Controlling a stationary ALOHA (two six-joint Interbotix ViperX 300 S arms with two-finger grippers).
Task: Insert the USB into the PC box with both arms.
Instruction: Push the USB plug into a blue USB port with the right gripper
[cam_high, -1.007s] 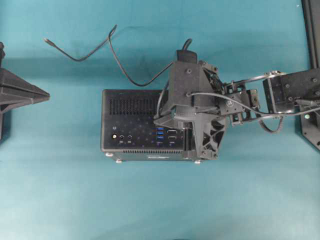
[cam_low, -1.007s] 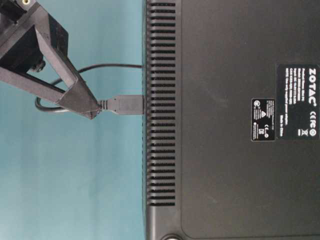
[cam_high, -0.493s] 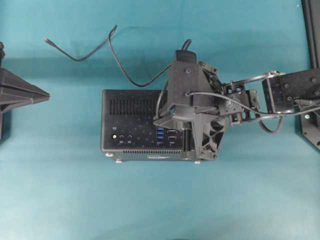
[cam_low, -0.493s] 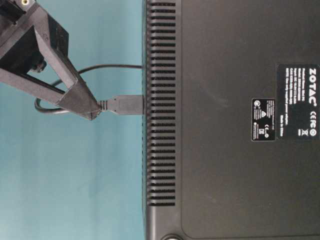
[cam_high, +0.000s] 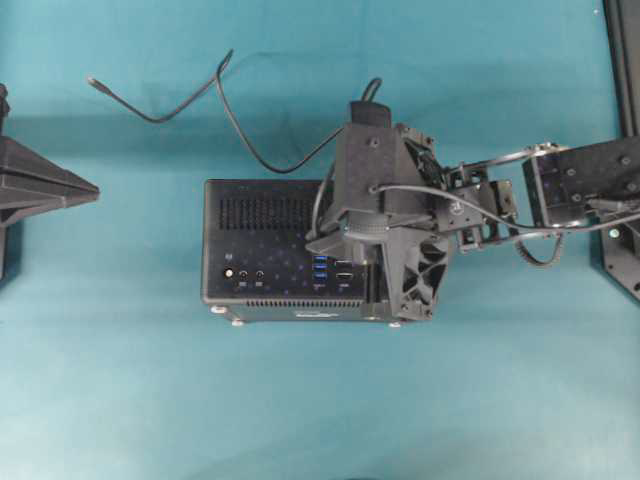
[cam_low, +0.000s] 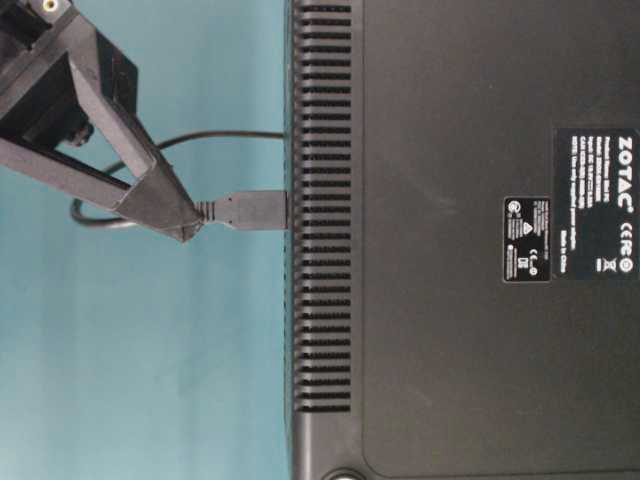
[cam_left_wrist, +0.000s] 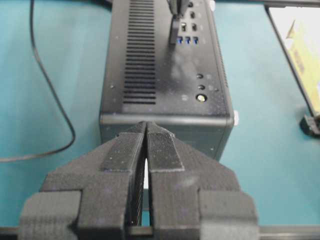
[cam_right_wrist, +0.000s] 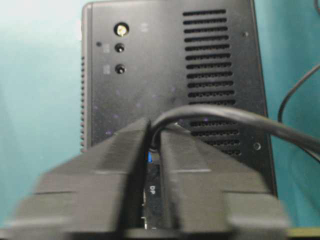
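Right gripper (cam_low: 190, 222) clamped on cable behind USB (cam_low: 250, 209), plug tip touching PC box (cam_low: 460, 240) port face (seating depth unclear). Left gripper (cam_left_wrist: 146, 131) closed, empty, off box's end.

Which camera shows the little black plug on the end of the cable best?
The table-level view: the chunky black USB plug shows side-on against the black PC box. From the left wrist it looks tiny; overhead and in the right wrist view, grippers hide it.

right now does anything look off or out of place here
Nothing looks damaged or spilled. The one unusual thing: the PC box lies with its port panel facing up, and the right claw pinches the cable just behind the USB, which meets that panel squarely. The left claw sits shut and empty beside the box.
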